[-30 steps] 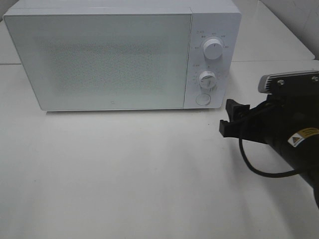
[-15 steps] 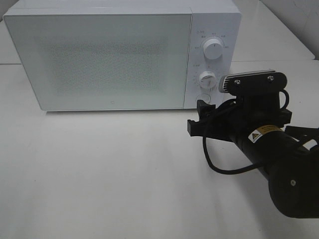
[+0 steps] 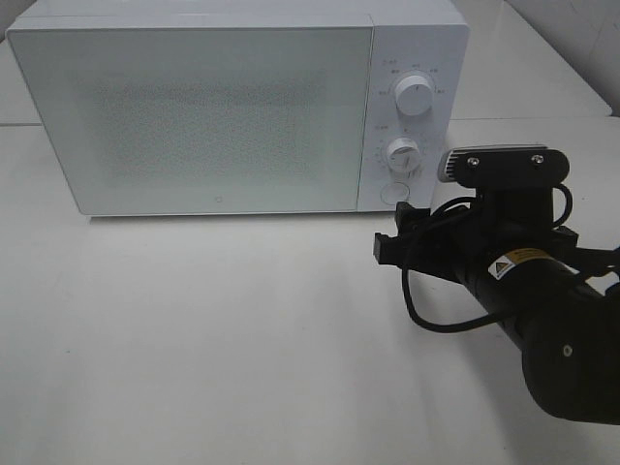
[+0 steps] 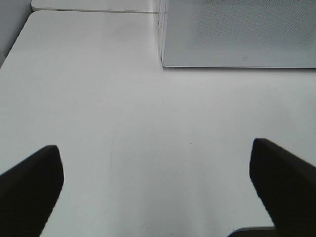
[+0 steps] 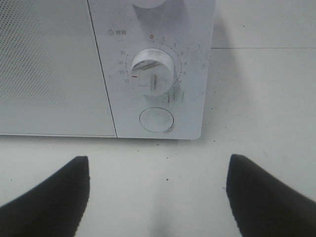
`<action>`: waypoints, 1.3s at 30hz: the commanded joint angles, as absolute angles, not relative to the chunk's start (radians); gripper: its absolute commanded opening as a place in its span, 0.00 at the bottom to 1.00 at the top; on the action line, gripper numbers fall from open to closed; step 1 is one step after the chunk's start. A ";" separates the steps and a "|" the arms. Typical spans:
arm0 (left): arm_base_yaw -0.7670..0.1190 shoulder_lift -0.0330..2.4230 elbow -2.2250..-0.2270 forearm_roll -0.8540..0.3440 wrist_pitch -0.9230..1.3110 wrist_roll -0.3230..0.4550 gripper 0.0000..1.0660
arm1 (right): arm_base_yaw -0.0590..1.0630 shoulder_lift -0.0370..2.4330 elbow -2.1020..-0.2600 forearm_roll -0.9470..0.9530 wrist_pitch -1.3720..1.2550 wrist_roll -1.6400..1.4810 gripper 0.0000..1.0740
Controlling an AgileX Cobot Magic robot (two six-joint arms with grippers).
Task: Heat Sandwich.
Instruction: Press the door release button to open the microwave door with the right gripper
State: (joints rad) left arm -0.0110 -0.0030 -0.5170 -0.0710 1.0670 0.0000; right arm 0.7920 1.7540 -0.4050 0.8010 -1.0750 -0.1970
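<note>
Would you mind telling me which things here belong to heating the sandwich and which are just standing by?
For the job: microwave, door shut; upper knob; lower knob; round button; right gripper, open, facing that button.
Standing by: left gripper, open over the table. No sandwich is in view.

Mock-kitchen lab bench: white microwave (image 3: 223,111), white table (image 3: 194,339), robot arm (image 3: 528,291).

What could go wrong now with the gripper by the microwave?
The open right gripper is close to the round button and the knob just above it, so it might bump the wrong one. The door is shut and no sandwich shows, so it may heat nothing.
</note>
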 commanded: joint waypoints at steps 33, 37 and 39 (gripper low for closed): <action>-0.010 -0.011 -0.516 -0.069 1.066 0.000 0.92 | 0.796 1.750 -0.414 0.823 -0.995 1.381 0.44; -0.010 -0.011 -0.516 -0.069 1.066 0.000 0.92 | 0.796 1.750 -0.414 0.823 -0.994 1.381 0.18; -0.010 -0.011 -0.516 -0.069 1.066 0.000 0.92 | 0.795 1.750 -0.414 0.823 -0.994 1.381 0.10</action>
State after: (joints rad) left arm -0.0110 -0.0030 -0.5170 -0.0710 1.0670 0.0000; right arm 0.7920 1.7540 -0.4050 0.8270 -0.9950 1.3740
